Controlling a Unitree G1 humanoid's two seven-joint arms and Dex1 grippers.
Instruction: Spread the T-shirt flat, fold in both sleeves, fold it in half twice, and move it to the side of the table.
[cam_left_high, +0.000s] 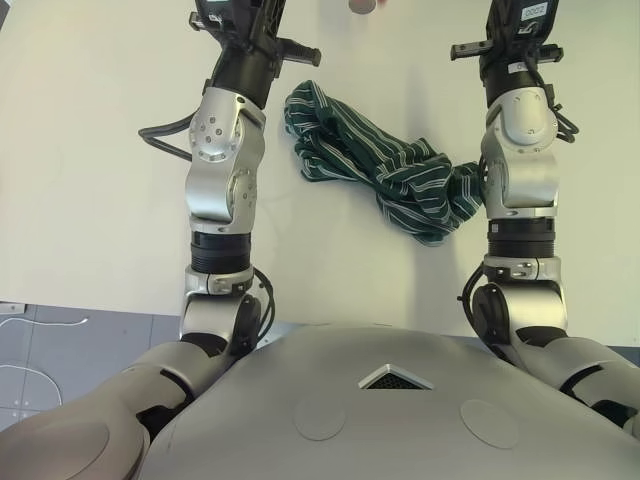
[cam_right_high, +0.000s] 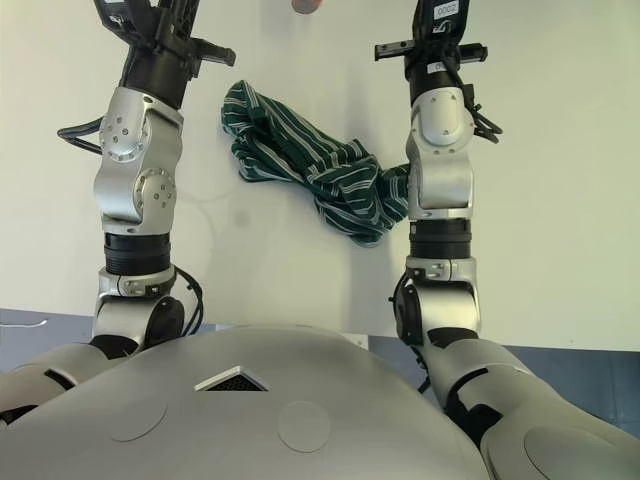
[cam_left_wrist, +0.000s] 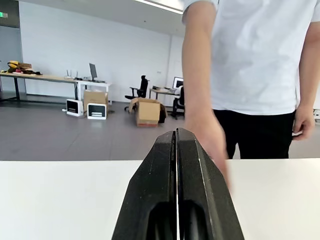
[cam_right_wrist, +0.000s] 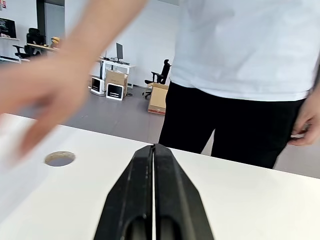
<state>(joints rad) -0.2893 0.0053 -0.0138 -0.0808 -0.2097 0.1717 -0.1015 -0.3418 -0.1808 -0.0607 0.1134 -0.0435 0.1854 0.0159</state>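
Note:
A dark green T-shirt (cam_left_high: 375, 165) with thin white stripes lies crumpled in a heap on the white table (cam_left_high: 90, 160), between my two arms. Both arms are raised over the far part of the table, beyond the shirt. My left gripper (cam_left_wrist: 176, 137) is shut, its two black fingers pressed together with nothing between them. My right gripper (cam_right_wrist: 153, 152) is shut and empty too. The shirt's right end lies beside my right forearm (cam_left_high: 520, 170).
A person in a white shirt stands at the table's far edge, one hand (cam_right_wrist: 40, 95) held over the table top. A round hole (cam_right_wrist: 60, 158) is set in the table near the far edge. The table stretches open to the left and right of the shirt.

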